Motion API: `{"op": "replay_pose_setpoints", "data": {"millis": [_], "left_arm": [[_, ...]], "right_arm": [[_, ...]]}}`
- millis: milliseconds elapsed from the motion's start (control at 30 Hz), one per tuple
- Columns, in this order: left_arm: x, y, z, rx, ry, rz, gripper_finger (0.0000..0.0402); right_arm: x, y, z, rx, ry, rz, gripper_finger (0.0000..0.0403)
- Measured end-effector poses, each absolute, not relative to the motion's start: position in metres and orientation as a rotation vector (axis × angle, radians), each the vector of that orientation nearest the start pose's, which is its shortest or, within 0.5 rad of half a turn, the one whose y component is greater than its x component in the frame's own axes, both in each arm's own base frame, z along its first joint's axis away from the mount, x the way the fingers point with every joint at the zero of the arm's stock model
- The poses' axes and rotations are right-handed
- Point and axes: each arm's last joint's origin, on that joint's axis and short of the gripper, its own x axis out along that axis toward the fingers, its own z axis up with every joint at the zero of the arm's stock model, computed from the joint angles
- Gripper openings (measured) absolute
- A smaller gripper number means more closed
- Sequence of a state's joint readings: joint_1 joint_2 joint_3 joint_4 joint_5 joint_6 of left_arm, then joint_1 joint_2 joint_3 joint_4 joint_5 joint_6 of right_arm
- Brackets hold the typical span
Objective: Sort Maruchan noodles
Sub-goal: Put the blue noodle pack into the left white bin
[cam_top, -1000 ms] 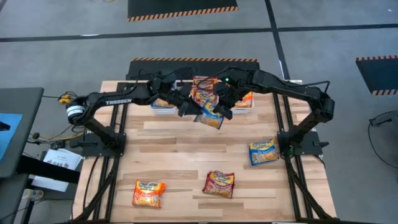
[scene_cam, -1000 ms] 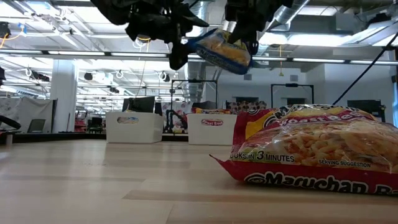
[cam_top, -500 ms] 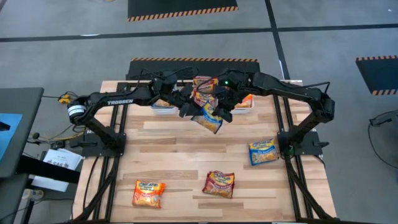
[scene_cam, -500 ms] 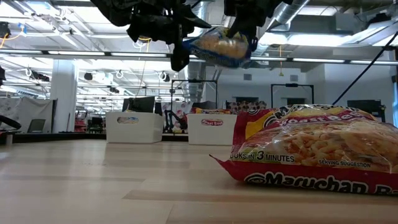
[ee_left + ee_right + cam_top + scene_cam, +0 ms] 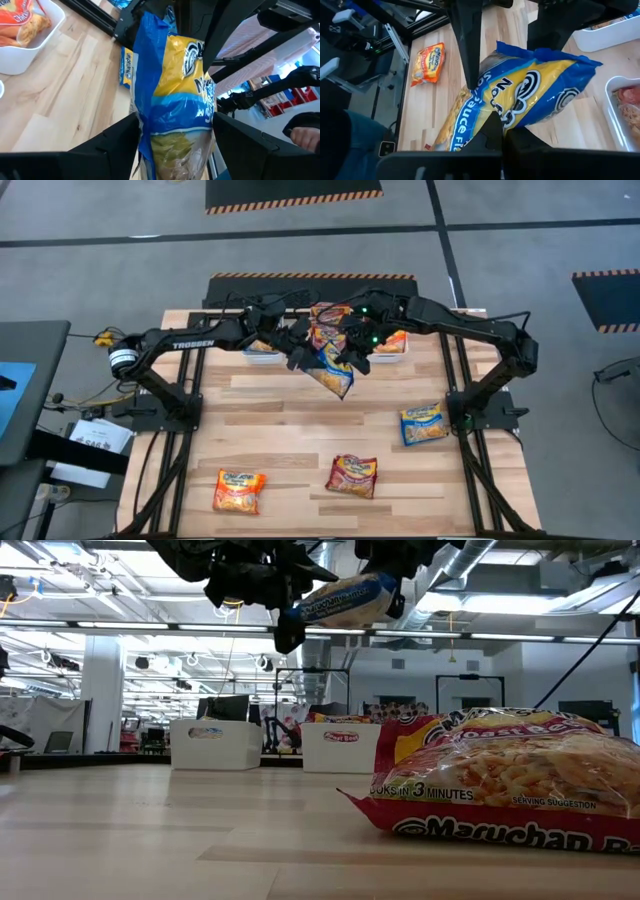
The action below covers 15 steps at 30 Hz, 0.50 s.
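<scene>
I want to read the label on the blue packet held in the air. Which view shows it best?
The right wrist view: the blue packet fills it, lettering facing the camera. The left wrist view shows it partly crumpled, the low view only edge-on overhead, and the high view small between both arms.

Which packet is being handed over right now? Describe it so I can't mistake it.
Look above the table's far middle, in front of the white bins, where the two arms meet. The blue and yellow packet hangs there, pinched by the right gripper, between the left gripper's open fingers. It is the only packet off the wood.
</scene>
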<state>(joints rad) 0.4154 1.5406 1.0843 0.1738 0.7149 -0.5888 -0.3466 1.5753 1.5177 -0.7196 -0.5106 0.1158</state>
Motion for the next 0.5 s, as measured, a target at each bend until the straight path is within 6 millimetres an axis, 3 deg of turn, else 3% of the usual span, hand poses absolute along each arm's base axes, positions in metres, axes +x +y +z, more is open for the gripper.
{"op": "replay_pose_setpoints", "data": {"millis": [167, 500], "left_arm": [[0.3234, 0.1207, 0.2892, -0.728, 0.316, -0.227, 0.0217], [0.3238, 0.1217, 0.2896, -0.720, 0.302, -0.195, 0.0093]], "right_arm": [[0.3204, -0.1007, 0.3483, 0.441, 0.717, 0.112, 0.0007], [0.3205, -0.0983, 0.3473, 0.439, 0.731, 0.104, 0.0008]]}}
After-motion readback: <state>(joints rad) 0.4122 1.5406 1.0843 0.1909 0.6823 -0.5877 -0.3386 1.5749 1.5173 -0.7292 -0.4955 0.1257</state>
